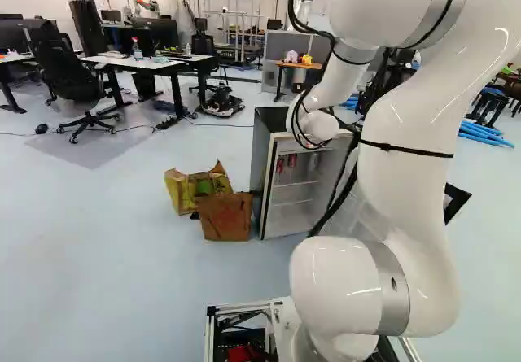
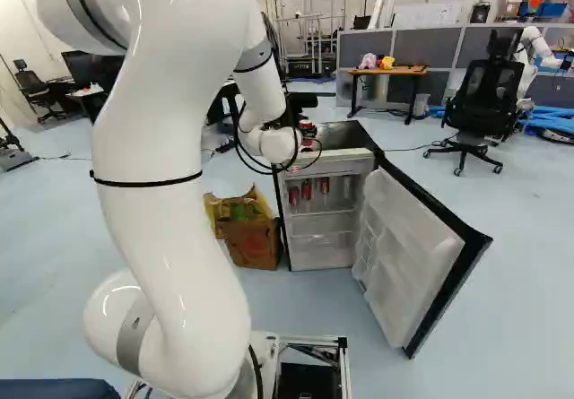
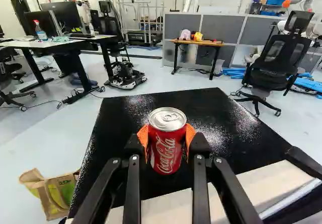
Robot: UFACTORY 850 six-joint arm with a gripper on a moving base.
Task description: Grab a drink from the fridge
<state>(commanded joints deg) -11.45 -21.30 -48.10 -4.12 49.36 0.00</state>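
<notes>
In the right base view my gripper [image 2: 307, 130] is at the front edge of the small fridge's black top [image 2: 345, 134]. In the wrist view the gripper [image 3: 167, 139] is shut on a red drink can [image 3: 166, 156], an orange pad on each side. The can is upright over the black top [image 3: 216, 126]; whether it touches that surface I cannot tell. Below, the fridge stands open with several red cans [image 2: 307, 190] on its upper shelf, and its door [image 2: 408, 247] swung out to the right. In the left base view my arm partly covers the fridge [image 1: 259, 167].
A yellow-green bag [image 1: 183, 187] and a brown bag [image 1: 225, 217] stand left of the fridge. Farther off are desks [image 1: 138, 61], a small wooden table [image 2: 387, 72], an office chair [image 2: 484, 94], blue tubes [image 3: 234, 73] and another robot [image 2: 538, 45].
</notes>
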